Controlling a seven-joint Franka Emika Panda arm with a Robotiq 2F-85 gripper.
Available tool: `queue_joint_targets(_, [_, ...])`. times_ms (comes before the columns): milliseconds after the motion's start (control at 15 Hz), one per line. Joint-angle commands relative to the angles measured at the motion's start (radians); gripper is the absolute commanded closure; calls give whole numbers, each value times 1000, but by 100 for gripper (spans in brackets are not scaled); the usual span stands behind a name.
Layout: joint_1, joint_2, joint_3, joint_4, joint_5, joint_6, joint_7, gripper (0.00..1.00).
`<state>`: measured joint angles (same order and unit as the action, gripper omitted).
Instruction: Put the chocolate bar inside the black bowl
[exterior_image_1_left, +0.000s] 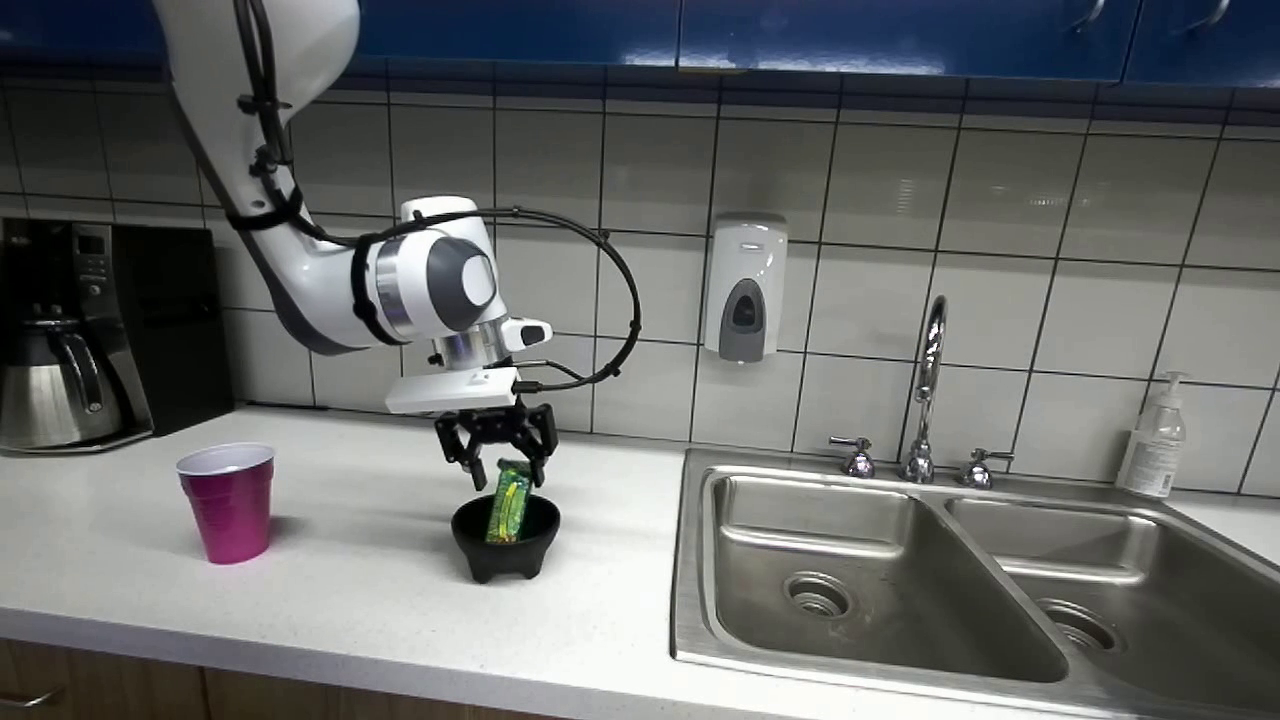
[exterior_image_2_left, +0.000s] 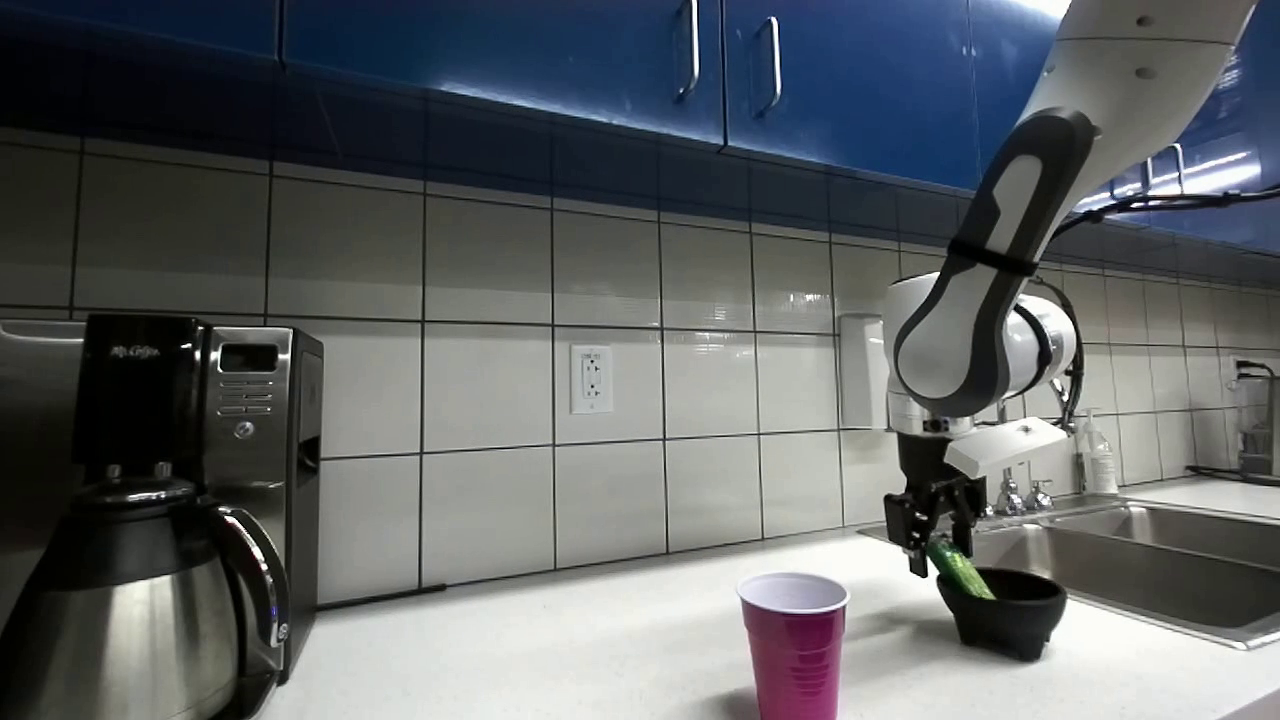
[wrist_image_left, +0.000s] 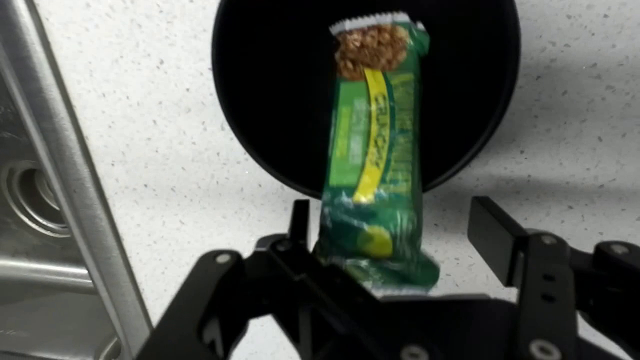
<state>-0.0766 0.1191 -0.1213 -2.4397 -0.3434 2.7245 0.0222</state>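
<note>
Left end, both exterior views: you had the coffee maker, then the pink cup, upright and well apart from the bowl, so out of your way.

Middle: your gripper hung pointing down just past the far rim of the black bowl, fingers spread either side of the bar's upper end, not clamping. Wrist view gave a clear gap at the cup side; sink side was just beside the wrapper, contact unclear.

Chocolate bar: lower end in the bowl, upper end sticking out over the far rim. Looked too long to lie flat, so it sat tilted, probably carried by bowl and rim rather than by you. Bowl stood upright on its stubby feet; should take the lean. My read: nearly done, straight-up retreat called for. Risk was the sink-side finger snagging the wrapper and tipping the bar out.

Right: bare counter, then the sink, so a slip would likely have stayed on the counter.
</note>
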Motion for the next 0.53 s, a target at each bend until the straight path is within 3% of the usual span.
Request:
queue_joint_targets(0, [8,-35,-10,-18,-38,6,12,0])
queue_joint_targets(467, [10,-141,-1,-71,-105,-18,25,0])
